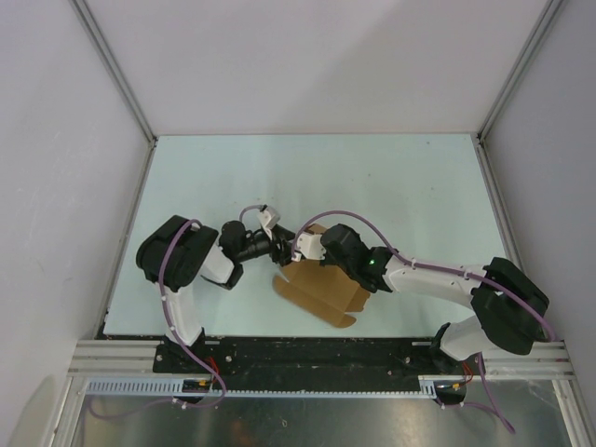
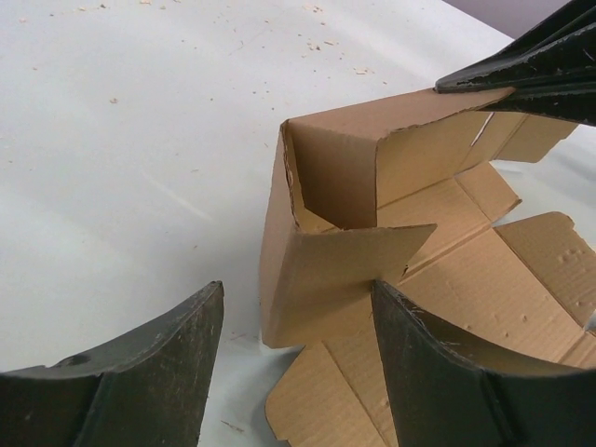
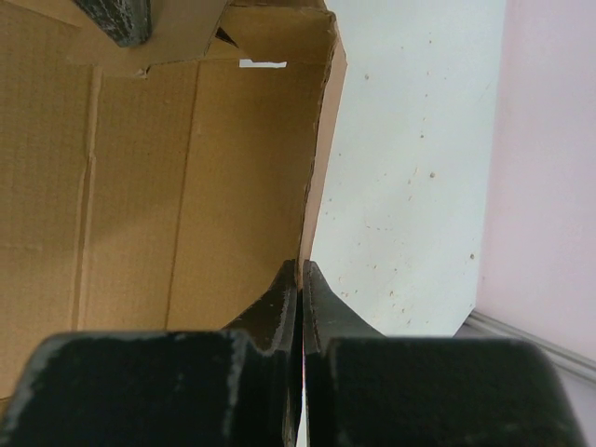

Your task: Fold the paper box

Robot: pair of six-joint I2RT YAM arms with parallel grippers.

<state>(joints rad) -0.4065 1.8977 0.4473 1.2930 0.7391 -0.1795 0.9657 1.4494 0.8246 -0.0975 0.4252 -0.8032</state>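
Observation:
The paper box (image 1: 317, 291) is brown cardboard, partly raised, lying near the table's front between both arms. One wall stands upright (image 2: 340, 163), an end flap (image 2: 354, 256) leans inward, and flat panels (image 2: 521, 279) lie spread on the table. My left gripper (image 2: 298, 289) is open, its fingers either side of the box's near corner, and the right fingertip (image 2: 391, 303) sits at the flap's edge. My right gripper (image 3: 302, 272) is shut on the upright wall's top edge (image 3: 321, 158), and its fingers (image 2: 531, 65) show in the left wrist view.
The pale table (image 1: 391, 177) is speckled with small crumbs (image 2: 317, 42). White enclosure walls (image 1: 56, 140) rise on three sides. A metal rail (image 1: 307, 358) carrying both arm bases runs along the near edge.

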